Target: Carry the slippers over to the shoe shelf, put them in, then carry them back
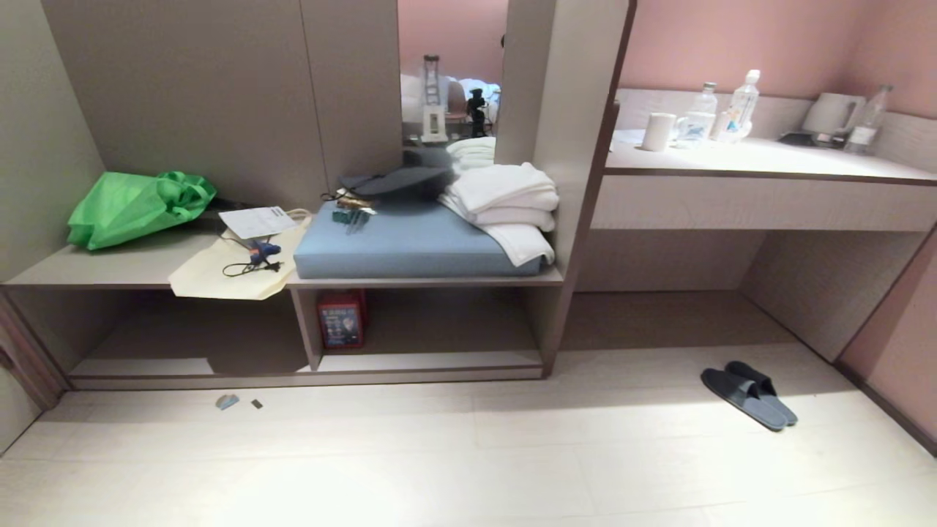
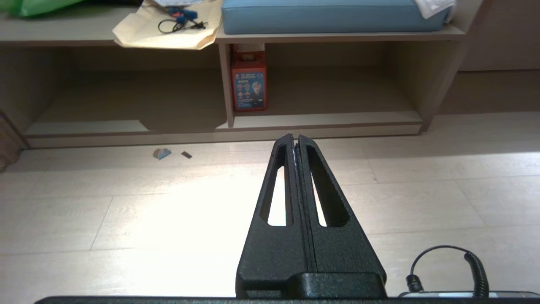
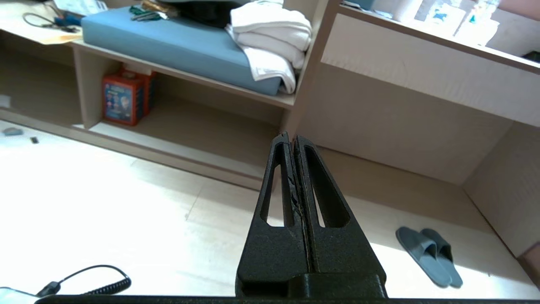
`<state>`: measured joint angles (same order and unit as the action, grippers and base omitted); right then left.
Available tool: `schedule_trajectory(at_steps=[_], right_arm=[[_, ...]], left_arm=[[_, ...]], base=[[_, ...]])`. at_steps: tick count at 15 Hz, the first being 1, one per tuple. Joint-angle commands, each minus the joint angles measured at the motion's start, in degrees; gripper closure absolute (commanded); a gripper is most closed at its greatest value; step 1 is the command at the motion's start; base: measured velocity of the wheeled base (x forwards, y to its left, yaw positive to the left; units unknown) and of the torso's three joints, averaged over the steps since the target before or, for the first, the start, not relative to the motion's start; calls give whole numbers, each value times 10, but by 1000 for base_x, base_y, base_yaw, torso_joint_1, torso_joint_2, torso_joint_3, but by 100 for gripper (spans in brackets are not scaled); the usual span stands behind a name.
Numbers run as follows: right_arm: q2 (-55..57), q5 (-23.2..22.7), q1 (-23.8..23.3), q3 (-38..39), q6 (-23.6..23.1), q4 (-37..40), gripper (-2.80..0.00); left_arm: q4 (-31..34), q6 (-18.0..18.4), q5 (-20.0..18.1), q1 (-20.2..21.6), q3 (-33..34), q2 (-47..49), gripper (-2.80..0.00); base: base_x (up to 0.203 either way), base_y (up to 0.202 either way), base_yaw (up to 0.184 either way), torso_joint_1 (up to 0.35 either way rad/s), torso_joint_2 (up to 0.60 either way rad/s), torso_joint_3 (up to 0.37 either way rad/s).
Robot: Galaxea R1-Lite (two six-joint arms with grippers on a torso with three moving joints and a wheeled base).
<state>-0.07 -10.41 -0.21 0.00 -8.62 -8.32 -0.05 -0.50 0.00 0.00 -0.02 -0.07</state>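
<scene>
The slippers (image 1: pixel 748 397), a dark grey pair with paler soles, lie side by side on the pale floor in front of the desk recess, at the right of the head view. The right wrist view shows the slippers (image 3: pixel 428 255) off to one side of my right gripper (image 3: pixel 291 137), well apart from it. That gripper is shut and holds nothing. The shoe shelf (image 1: pixel 439 361) is the low cubby under the blue cushion, also seen as the shoe shelf (image 2: pixel 329 119) ahead of my left gripper (image 2: pixel 295 137), which is shut and empty above the floor. Neither arm shows in the head view.
A red box (image 1: pixel 340 318) stands at the shelf's left end against the divider. On the bench top lie a blue cushion (image 1: pixel 410 245), folded white towels (image 1: pixel 509 208), a cream tote (image 1: pixel 234 271) and a green bag (image 1: pixel 135 205). Small scraps (image 1: pixel 228 401) lie on the floor. The desk (image 1: pixel 761 157) carries bottles and a cup.
</scene>
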Motion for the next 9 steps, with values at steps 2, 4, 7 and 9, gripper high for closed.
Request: schedule_trajectory(at_steps=[2,4,7,9], right_arm=[[1,-1,0,0,-2,0,0],[1,-1,0,0,-3,0,0],[1,0,0,0,-2,0,0],[1,-1,0,0,-2,0,0]], left_arm=[[0,0,0,0,0,1,0],[0,0,0,0,0,1,0],[0,0,0,0,-1,1,0],[0,0,0,1,-1,1,0]], base=[[-204,0,-7,5,2,1],[-224,0,-15,-4,-6,8],[-185,0,2,4,8,3],[-49,0,-1,-3,1,1]])
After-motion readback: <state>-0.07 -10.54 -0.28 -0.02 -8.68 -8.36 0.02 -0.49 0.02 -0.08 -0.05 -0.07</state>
